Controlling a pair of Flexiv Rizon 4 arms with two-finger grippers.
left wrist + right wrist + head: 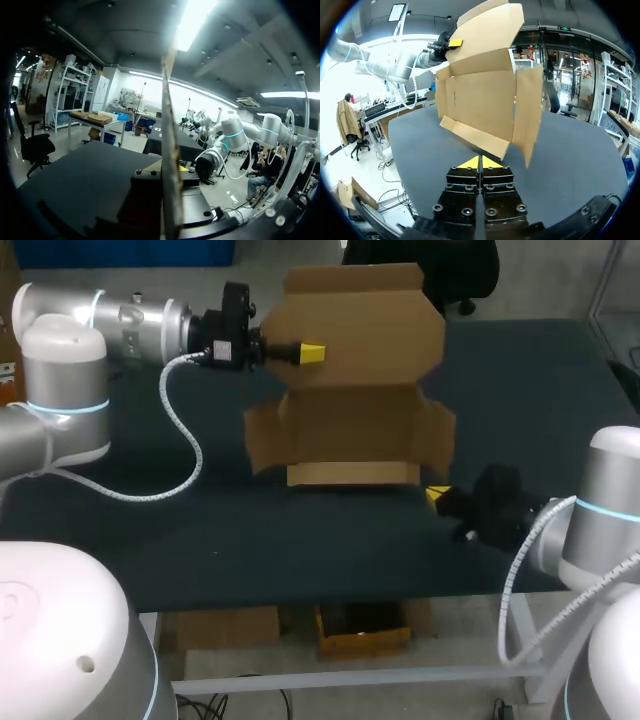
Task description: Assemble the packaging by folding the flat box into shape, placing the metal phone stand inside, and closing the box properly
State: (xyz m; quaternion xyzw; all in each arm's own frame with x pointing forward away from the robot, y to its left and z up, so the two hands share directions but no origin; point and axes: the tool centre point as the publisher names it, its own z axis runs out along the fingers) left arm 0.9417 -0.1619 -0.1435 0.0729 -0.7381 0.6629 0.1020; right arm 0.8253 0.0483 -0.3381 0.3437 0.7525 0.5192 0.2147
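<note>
A brown cardboard box (350, 430) stands partly folded on the dark table (250, 540), its tall lid panel up and its side flaps spread outward. My left gripper (310, 353) is shut on the left edge of that lid panel. In the left wrist view the panel (167, 150) runs edge-on out between the jaws. My right gripper (437, 495) is shut on nothing, low by the box's front right corner. In the right wrist view its yellow tips (480, 162) lie together just under the box's front flap (480, 140). No metal phone stand is in any view.
My left arm's white coiled cable (185, 435) loops down onto the table left of the box. The right arm's cable (520, 560) hangs at the table's front right edge. Bare table lies in front of the box.
</note>
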